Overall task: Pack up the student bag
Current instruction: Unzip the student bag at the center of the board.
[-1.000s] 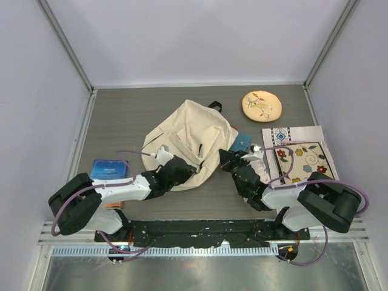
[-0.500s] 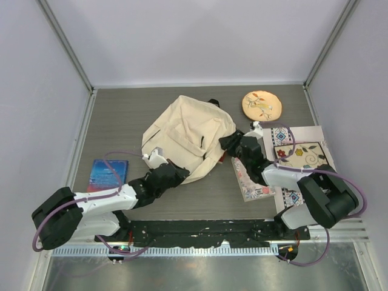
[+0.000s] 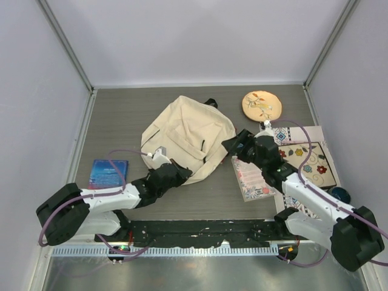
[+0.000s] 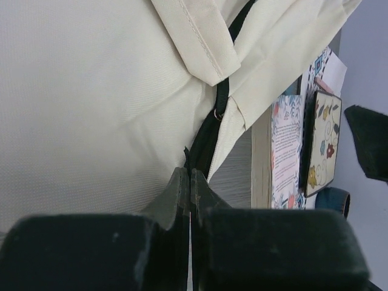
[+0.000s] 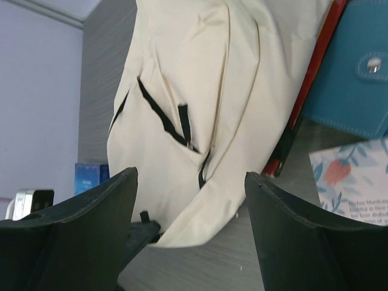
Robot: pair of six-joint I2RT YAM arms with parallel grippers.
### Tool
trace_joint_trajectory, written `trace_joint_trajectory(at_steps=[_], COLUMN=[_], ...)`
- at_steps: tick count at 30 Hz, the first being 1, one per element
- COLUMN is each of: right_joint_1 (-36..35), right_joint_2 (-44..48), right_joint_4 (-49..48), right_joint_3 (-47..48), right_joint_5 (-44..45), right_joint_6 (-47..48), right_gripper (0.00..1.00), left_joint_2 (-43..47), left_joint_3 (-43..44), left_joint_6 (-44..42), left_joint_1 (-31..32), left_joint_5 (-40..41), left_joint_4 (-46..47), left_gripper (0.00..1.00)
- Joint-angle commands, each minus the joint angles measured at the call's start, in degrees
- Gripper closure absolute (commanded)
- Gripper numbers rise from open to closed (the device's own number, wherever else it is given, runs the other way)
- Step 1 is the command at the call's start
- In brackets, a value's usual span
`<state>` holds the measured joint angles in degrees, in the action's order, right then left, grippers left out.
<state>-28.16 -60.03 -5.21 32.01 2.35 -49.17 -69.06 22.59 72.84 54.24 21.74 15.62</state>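
Bag [image 3: 185,130] first: found it slumped at the middle of the tabletop, cream cloth, front pocket facing up, black loop toward the far edge. Saw the left gripper [image 4: 189,177] at its near edge, jaws pressed tight together, with a black strap [image 4: 223,97] of the bag running down into the tips; pinched there, as far as could be told. Found the right gripper [image 5: 191,176] at the bag's right side, fingers [image 5: 79,230] spread wide apart, nothing between them; could not tell any touch on the cloth. Spotted a blue case [image 5: 345,79] with a metal snap and a thin red edge [image 5: 309,76] poking out from under that right side. Noted a floral booklet [image 3: 251,179] lying flat just right of the bag, partly beneath the right arm, a patterned mat [image 3: 312,156] against the right edge, a round embroidered disc [image 3: 262,105] near the far right corner, and a blue book [image 3: 108,174] toward the near left corner, well apart from the bag.
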Motion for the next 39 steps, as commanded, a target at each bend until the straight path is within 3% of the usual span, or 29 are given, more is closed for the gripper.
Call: trace_joint_trajectory(at_steps=[1, 5, 15, 28, 39], right_joint_1=[-0.23, -2.42, -12.70, -13.15, -15.78], right_joint_2=[2.64, -1.13, -11.24, -13.09, -21.88], right_joint_4=[0.07, -4.10, -4.19, 1.00, 4.16], right_joint_3=[-6.33, -8.11, -3.54, 0.86, 4.82], right_joint_5=[-10.05, -12.37, -5.96, -3.14, 2.04], right_joint_6=[-8.81, -12.27, -13.06, -9.72, -7.43], right_gripper=[0.26, 0.33, 0.33, 0.32, 0.37], left_joint_2=[-1.95, -3.36, -4.16, -4.94, -4.60], left_joint_3=[-0.53, -0.71, 0.35, -1.23, -2.37], left_joint_6=[-2.70, -4.72, -11.48, -16.85, -17.73], left_joint_1=[-0.01, -0.01, 0.17, 0.96, 1.57], left_joint_5=[-4.76, -7.66, -11.98, -14.26, -14.97], left_joint_4=[8.36, 10.84, 10.84, 12.68, 16.46], left_gripper=[1.00, 1.00, 1.00, 1.00, 1.00])
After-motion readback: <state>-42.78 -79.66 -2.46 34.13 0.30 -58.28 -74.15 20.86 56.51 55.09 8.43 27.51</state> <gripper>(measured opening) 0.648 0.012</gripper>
